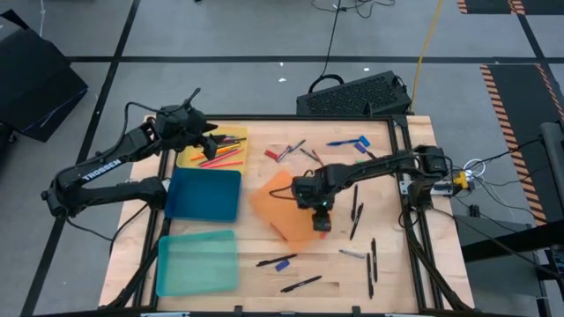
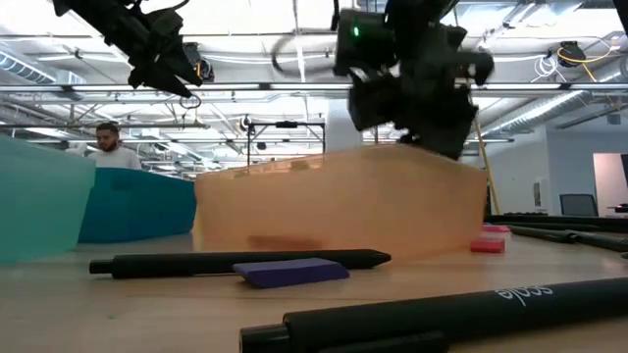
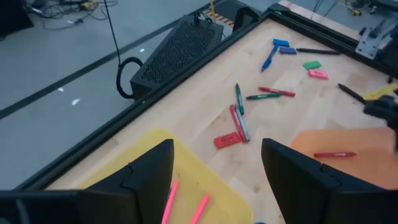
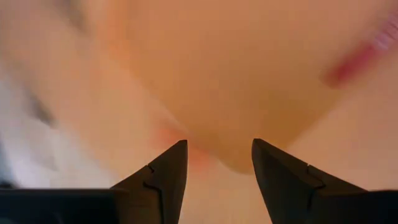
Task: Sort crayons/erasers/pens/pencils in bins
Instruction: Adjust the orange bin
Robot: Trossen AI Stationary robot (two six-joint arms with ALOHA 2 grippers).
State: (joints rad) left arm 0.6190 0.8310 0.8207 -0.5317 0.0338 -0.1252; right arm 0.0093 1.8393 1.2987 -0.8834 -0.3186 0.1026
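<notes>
A: Near edge? Pens (image 1: 301, 283) lay loose on the counter (image 1: 397, 264), unsorted.
B: Mid: right end effector (image 1: 319, 214) held orange bin (image 1: 280, 211) by the rim, moving it.
A: Far: left end effector (image 1: 210, 141), spread, above yellow bin (image 1: 196, 159) w/ pencils (image 1: 222, 155).

black case (image 1: 357, 93) behind table | person (image 2: 111, 147), possibly seated, in background
</notes>
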